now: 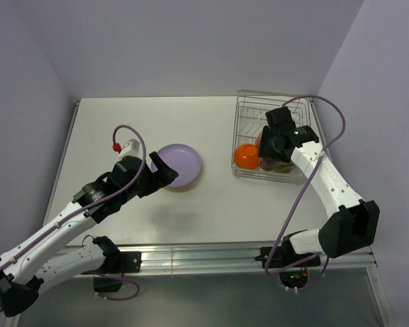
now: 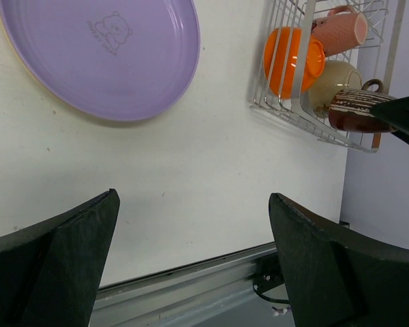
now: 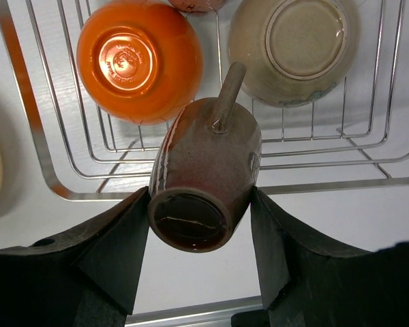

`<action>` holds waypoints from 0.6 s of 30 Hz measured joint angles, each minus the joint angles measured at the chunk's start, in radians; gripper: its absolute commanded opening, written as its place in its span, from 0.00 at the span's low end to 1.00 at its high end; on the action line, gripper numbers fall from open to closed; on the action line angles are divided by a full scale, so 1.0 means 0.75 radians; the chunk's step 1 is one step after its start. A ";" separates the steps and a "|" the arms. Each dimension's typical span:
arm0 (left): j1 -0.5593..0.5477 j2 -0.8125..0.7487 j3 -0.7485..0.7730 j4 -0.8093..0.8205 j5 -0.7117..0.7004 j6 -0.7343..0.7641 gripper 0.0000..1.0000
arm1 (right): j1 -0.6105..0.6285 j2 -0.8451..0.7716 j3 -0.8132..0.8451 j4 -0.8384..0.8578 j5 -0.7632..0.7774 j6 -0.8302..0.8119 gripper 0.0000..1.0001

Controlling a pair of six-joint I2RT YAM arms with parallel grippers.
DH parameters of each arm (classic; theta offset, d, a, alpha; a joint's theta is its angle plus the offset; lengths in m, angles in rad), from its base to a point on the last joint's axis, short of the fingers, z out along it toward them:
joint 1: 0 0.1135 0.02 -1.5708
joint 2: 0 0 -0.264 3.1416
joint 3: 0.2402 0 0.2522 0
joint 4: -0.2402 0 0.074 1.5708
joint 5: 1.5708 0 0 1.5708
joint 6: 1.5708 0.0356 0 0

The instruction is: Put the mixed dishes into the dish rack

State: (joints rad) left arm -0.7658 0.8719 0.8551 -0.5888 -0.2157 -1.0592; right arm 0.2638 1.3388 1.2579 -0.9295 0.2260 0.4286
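**Top view.** The left end effector is spread wide and empty, at the near-left rim of the plate. The plate lies flat on the tabletop, well apart from the rack. The right end effector hangs over the near half of the rack, just beside the orange bowl. What it holds is unclear from here.

**Left wrist.** Both fingers stand far apart with nothing between them. The plate sits ahead at upper left, outside the jaws. At upper right the rack carries the orange bowl, the mug and the white bowl. The cup is at the rack's near edge, with a dark finger of the right arm against it.

**Right wrist.** The right end effector is part-closed on the cup, with a pad pressing each side of its body. The cup lies sideways, its base toward the camera and its handle pointing into the rack. It hangs over the rack's near rim. I cannot tell whether it touches the wire. Both bowls sit base up on the wires beyond it.

**Step in hand (judged).** The cup is being set into the rack. The plate is the only dish left outside it.

**Next move (judged).**
- The cup should go further in, over the bare wires in front of the two bowls.
- It should come down until the wires bear it before the jaws open, or it may roll off the rim.
- The left arm will then need a grip on the plate's rim.
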 measured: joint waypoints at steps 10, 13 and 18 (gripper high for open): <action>0.081 0.073 0.026 -0.040 0.018 0.022 0.97 | -0.010 0.123 -0.013 0.065 -0.014 0.000 0.00; 0.105 0.121 0.050 -0.051 0.027 0.026 0.97 | -0.025 0.163 -0.037 0.107 -0.027 0.001 0.00; 0.143 0.186 0.075 -0.079 0.037 0.028 0.96 | -0.051 0.206 -0.084 0.154 -0.049 0.001 0.00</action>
State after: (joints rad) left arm -0.6586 1.0111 0.9112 -0.6483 -0.1879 -1.0382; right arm 0.2253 1.4933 1.1946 -0.8139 0.1890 0.4290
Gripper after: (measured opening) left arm 0.968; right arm 0.635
